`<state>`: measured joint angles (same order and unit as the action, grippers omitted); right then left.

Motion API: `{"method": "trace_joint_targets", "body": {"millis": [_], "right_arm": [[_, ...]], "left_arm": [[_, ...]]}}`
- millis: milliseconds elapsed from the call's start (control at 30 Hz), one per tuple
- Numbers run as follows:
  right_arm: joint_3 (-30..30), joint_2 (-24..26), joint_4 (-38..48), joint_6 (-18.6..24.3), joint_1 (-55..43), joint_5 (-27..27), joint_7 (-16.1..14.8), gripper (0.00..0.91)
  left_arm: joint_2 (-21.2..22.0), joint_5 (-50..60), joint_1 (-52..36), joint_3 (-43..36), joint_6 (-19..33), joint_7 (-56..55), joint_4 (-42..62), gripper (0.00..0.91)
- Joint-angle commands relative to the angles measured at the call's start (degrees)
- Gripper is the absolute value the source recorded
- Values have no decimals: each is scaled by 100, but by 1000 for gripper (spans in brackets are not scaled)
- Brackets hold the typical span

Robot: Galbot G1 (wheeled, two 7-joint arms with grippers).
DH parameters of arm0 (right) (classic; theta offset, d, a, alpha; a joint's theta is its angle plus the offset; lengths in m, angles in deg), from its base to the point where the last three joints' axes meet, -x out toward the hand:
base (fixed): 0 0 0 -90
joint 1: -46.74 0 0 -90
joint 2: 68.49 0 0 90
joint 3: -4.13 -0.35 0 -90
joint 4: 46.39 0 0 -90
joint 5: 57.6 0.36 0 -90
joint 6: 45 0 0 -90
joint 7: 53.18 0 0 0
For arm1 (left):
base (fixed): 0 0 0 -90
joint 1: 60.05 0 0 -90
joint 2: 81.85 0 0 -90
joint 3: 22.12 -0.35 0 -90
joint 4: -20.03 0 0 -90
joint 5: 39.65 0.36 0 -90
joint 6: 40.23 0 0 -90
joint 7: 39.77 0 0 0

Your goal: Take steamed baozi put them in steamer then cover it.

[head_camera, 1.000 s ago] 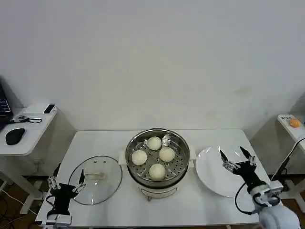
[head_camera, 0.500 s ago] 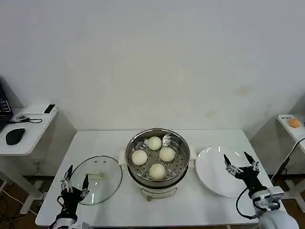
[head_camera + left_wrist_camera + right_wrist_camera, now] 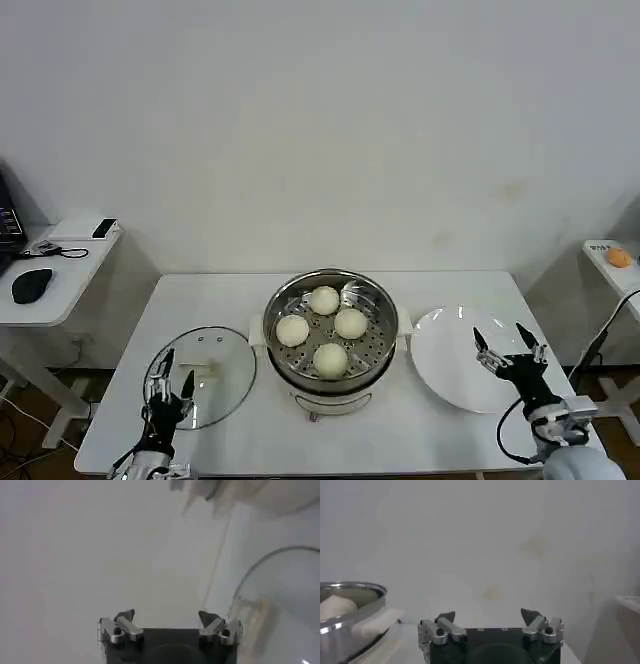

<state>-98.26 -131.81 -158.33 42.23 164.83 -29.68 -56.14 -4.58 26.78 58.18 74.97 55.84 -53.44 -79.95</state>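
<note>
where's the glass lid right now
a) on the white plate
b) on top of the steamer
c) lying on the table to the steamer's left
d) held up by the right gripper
c: the cover lies flat on the table on the robot's left of the steamer, which is open with four steamed baozi showing inside; the left gripper is over the lid's near edge with fingers apart, and the right gripper is over the white plate.

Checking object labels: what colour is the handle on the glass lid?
Cream-white, a bar at the centre of the lid; the head view shows it best.
</note>
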Motion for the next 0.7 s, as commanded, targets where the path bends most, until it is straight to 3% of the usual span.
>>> {"method": "trace_joint_targets", "body": {"millis": [33,700], "right_arm": [[-64,-118,65,3,-15,-23,-7,907],[-303,-300,36,-31,118,-89,-5,907]], "left_arm": [[-36,551,-171,-107,-125,377,303,907],[-120,721,-691,-136,-338,535,712,907]]}}
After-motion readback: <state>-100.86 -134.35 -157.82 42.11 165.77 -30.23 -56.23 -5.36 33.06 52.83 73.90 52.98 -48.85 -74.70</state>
